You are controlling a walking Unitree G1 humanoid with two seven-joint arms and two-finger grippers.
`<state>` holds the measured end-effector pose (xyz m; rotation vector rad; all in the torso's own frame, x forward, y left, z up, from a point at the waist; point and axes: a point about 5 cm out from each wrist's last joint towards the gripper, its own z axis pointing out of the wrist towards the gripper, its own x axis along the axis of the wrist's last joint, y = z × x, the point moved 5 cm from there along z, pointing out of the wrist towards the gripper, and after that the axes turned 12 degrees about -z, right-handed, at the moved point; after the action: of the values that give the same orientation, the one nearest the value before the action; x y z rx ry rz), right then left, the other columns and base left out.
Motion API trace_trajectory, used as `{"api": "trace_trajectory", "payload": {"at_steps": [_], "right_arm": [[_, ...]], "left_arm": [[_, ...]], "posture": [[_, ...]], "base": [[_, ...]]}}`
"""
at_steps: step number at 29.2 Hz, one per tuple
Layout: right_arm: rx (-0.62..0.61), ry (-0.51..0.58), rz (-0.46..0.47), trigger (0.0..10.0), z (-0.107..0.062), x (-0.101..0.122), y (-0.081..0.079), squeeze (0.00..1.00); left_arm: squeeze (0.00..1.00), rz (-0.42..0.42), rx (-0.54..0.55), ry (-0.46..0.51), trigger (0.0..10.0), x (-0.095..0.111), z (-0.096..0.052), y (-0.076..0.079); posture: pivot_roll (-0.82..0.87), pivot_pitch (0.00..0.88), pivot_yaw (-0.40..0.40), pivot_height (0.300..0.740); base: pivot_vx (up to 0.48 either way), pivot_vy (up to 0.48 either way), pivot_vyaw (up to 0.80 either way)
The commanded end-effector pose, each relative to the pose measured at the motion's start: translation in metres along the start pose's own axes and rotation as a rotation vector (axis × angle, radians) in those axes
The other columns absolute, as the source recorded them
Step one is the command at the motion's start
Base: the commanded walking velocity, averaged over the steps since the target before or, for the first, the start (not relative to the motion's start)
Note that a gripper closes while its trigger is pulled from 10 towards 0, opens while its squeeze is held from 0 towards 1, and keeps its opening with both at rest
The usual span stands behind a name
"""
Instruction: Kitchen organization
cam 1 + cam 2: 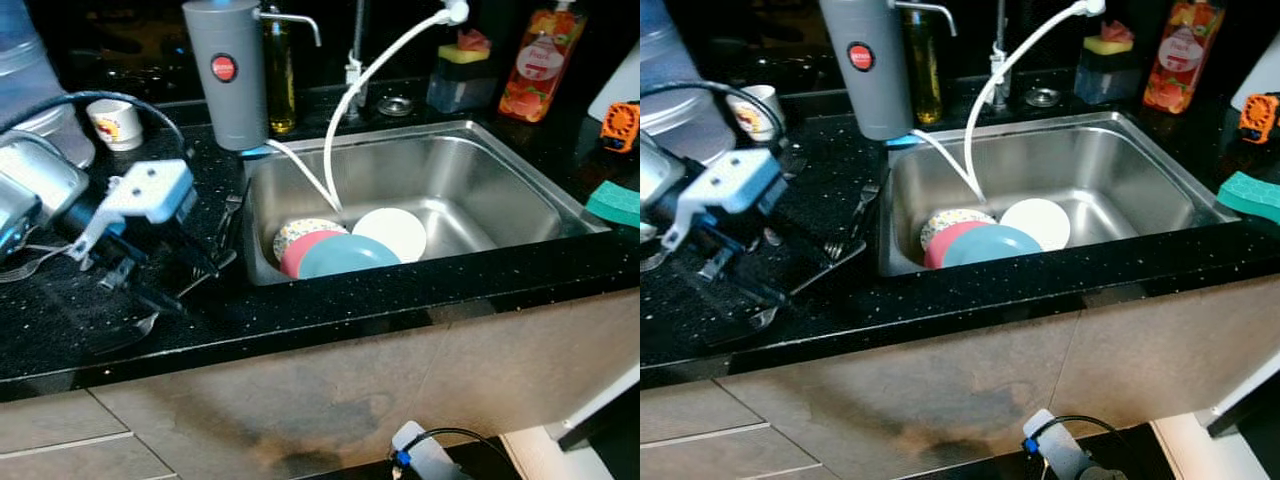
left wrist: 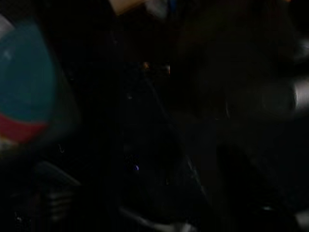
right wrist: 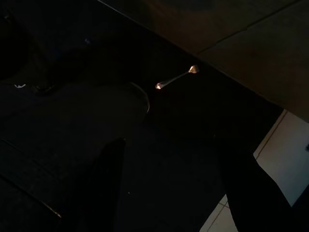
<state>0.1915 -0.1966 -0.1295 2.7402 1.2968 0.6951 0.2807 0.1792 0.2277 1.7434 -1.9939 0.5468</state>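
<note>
My left hand [image 1: 165,275] hovers over forks [image 1: 225,225] on the counter [image 1: 300,315] left of the sink [image 1: 480,180]; its grip I cannot tell.

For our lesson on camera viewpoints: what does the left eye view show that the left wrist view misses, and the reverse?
The left eye view adds the steel sink, a white plate, the grey dispenser, an orange soap bottle, and the left gripper over forks on the black counter. The left wrist view adds nothing legible, just dark blur. Both share the teal plate lying over the pink plate.
</note>
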Motion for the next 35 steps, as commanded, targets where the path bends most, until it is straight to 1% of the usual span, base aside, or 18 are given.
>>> {"api": "trace_trajectory", "payload": {"at_steps": [1, 2, 3, 6, 9, 11, 12, 13, 14, 15, 16, 21, 25, 29, 32, 33, 34, 35], "right_arm": [[0.007, -0.006, -0.009, 10.0, 0.001, 0.0, -0.003, 0.0], [0.007, -0.006, -0.009, 10.0, 0.001, 0.0, -0.003, 0.0], [0.006, -0.007, -0.009, 10.0, 0.001, 0.0, -0.003, 0.0], [0.004, -0.008, -0.008, 10.0, 0.001, 0.0, -0.003, 0.0], [0.003, -0.009, -0.009, 10.0, 0.001, -0.001, -0.003, 0.0], [0.003, -0.009, -0.01, 10.0, 0.001, -0.001, -0.003, 0.0], [0.002, -0.01, -0.011, 10.0, 0.001, -0.001, -0.003, 0.0], [0.002, -0.01, -0.011, 10.0, 0.001, -0.001, -0.003, 0.0], [0.002, -0.01, -0.012, 10.0, 0.001, -0.001, -0.003, 0.0], [0.001, -0.009, -0.011, 10.0, 0.001, 0.0, -0.003, 0.0], [0.001, -0.009, -0.011, 10.0, 0.001, 0.0, -0.003, 0.0], [0.0, -0.007, -0.01, 10.0, 0.001, 0.001, -0.003, 0.0], [-0.001, -0.006, -0.011, 10.0, 0.001, 0.001, -0.003, 0.0], [0.001, -0.002, -0.009, 10.0, 0.001, 0.002, -0.003, 0.0], [0.042, 0.015, 0.002, 10.0, 0.002, 0.005, -0.007, 0.0], [0.052, 0.014, -0.011, 10.0, 0.002, 0.005, -0.008, 0.0], [0.065, 0.021, 0.005, 10.0, 0.002, 0.006, -0.01, 0.0], [0.068, 0.021, 0.002, 10.0, 0.002, 0.006, -0.011, 0.0]], "left_arm": [[1.0, -0.019, 0.031, -0.097, 10.0, -0.015, -0.006, -0.002], [1.0, -0.019, 0.031, -0.097, 10.0, -0.015, -0.006, -0.002], [1.0, -0.021, 0.055, -0.125, 10.0, -0.017, -0.008, -0.008], [1.0, -0.02, 0.087, -0.197, 10.0, -0.022, -0.012, -0.015], [1.0, -0.066, 0.15, -0.235, 10.0, -0.023, -0.016, -0.026], [1.0, -0.077, 0.174, -0.246, 10.0, -0.023, -0.017, -0.029], [0.94, -0.118, 0.18, -0.252, 10.0, -0.024, -0.016, -0.03], [0.94, -0.118, 0.18, -0.252, 10.0, -0.024, -0.016, -0.03], [0.0, -0.17, 0.179, -0.268, 10.0, -0.027, -0.015, -0.028], [0.0, -0.245, 0.164, -0.28, 10.0, -0.031, -0.014, -0.024], [0.0, -0.245, 0.164, -0.28, 10.0, -0.031, -0.014, -0.024], [0.0, -0.317, 0.144, -0.249, 10.0, -0.028, -0.013, -0.02], [0.0, -0.348, 0.136, -0.241, 10.0, -0.028, -0.013, -0.017], [0.0, -0.387, 0.143, -0.268, 10.0, -0.031, -0.014, -0.01], [0.0, -0.401, 0.144, -0.275, 10.0, -0.032, -0.015, -0.007], [0.0, -0.405, 0.143, -0.276, 10.0, -0.033, -0.015, -0.006], [0.0, -0.41, 0.14, -0.277, 10.0, -0.033, -0.015, -0.004], [0.0, -0.416, 0.135, -0.275, 10.0, -0.033, -0.015, -0.002]], "posture": [[0.03, 0.0, 0.037, 0.74], [0.03, 0.0, 0.037, 0.74], [0.03, 0.0, 0.038, 0.74], [0.03, 0.0, 0.038, 0.74], [0.03, 0.0, 0.038, 0.74], [0.03, 0.0, 0.038, 0.74], [0.03, 0.0, 0.035, 0.74], [0.03, 0.0, 0.035, 0.74], [0.03, 0.0, 0.037, 0.74], [0.03, 0.0, 0.039, 0.74], [0.03, 0.0, 0.039, 0.74], [0.04, 0.0, 0.041, 0.74], [0.04, 0.0, 0.042, 0.74], [0.05, 0.0, 0.042, 0.74], [0.05, 0.0, 0.041, 0.74], [0.06, 0.0, 0.04, 0.74], [0.06, 0.0, 0.041, 0.74], [0.06, 0.0, 0.041, 0.74]], "base": [[0.0, 0.0, 0.0], [0.0, 0.0, 0.0], [0.0, 0.0, 0.0], [0.0, 0.0, 0.0], [0.0, 0.0, 0.0], [0.0, 0.0, 0.0], [0.0, 0.0, 0.0], [0.0, 0.0, 0.0], [0.0, 0.0, 0.0], [0.0, 0.0, 0.0], [0.0, 0.0, 0.0], [0.0, 0.0, 0.0], [0.0, 0.0, 0.0], [0.0, 0.0, 0.0], [0.0, 0.0, 0.0], [0.0, 0.0, 0.0], [0.0, 0.0, 0.0], [0.0, 0.0, 0.8]]}}
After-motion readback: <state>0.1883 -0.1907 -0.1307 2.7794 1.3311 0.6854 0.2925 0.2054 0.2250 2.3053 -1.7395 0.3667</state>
